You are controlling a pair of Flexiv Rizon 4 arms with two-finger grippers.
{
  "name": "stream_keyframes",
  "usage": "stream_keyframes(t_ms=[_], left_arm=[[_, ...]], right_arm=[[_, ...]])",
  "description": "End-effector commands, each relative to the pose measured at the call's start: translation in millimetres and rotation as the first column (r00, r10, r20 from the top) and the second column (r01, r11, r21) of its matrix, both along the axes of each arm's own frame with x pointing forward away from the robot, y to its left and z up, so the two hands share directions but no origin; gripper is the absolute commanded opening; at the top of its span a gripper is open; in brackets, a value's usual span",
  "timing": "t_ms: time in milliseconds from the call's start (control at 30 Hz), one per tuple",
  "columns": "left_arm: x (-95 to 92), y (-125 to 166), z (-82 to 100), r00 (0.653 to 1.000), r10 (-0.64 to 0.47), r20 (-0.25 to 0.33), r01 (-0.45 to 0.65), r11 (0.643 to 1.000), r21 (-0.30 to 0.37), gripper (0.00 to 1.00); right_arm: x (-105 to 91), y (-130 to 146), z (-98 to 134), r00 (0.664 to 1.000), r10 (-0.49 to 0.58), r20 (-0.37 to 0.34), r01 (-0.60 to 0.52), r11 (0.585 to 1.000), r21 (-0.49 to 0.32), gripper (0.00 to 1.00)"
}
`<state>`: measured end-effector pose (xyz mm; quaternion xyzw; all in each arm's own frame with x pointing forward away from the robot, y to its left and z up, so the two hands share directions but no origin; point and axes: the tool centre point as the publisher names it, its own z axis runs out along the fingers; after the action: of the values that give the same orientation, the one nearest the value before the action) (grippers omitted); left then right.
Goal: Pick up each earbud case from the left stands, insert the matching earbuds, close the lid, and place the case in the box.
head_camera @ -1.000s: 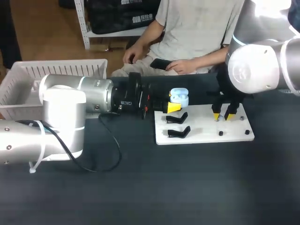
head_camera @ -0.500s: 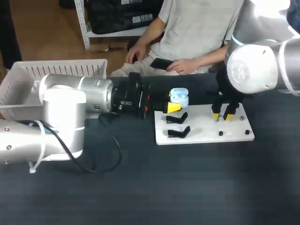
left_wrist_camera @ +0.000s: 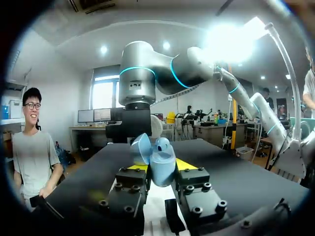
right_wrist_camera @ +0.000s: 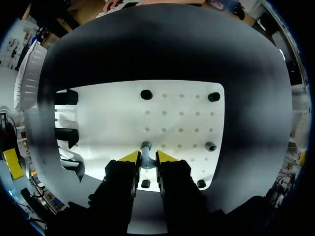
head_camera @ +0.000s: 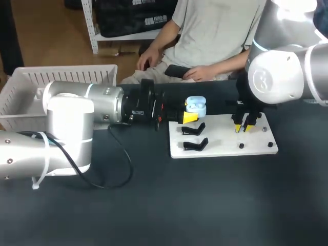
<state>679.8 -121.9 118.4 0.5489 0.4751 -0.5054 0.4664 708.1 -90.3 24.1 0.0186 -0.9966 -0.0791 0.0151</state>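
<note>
The right hand (head_camera: pixel 242 126) pinches an earbud (right_wrist_camera: pixel 146 147) standing on the board (head_camera: pixel 225 146) — its target, the open-lidded case (head_camera: pixel 196 106), sits gripped in the left hand (head_camera: pixel 189 118), off to the right hand's left past the board's far-left edge.

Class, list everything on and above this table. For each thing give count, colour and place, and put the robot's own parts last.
table: one, dark, under everything
board: one, white, on the table right of the middle
stands: at least two, black, empty, on the board's left side
pegs: several, black, on the board's right part
small piece: one, pale grey, on the board; perhaps an earbud
earbud case: one, light blue, lid open, above the board's far left corner
basket: one, white, at the table's far left
cable: one, black, on the table beside the left arm
left gripper: shut on the earbud case
right gripper: at the small piece
</note>
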Motion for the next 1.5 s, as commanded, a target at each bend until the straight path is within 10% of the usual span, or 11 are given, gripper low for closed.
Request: stream_keyframes(t_ms=[33,467,1033,1500], left_arm=[[-2.0,-0.3,-0.1,1.000,0.007,0.003,-0.007,1.000,-0.001,0.00],[-2.0,-0.3,-0.1,1.000,0.007,0.003,-0.007,1.000,-0.001,0.00],[-2.0,-0.3,-0.1,1.000,0.007,0.003,-0.007,1.000,-0.001,0.00],[-2.0,-0.3,-0.1,1.000,0.007,0.003,-0.007,1.000,-0.001,0.00]], right_arm=[[-4.5,-1.7,4.1,1.000,-0.005,0.009,0.005,1.000,-0.002,0.00],[-22.5,-2.9,44.3,0.998,0.017,0.060,-0.017,1.000,0.005,0.00],[-74.7,31.0,170.3,0.988,0.112,0.107,-0.104,0.991,-0.081,0.00],[-85.9,93.2,184.5,0.978,0.200,0.056,-0.193,0.975,-0.109,0.00]])
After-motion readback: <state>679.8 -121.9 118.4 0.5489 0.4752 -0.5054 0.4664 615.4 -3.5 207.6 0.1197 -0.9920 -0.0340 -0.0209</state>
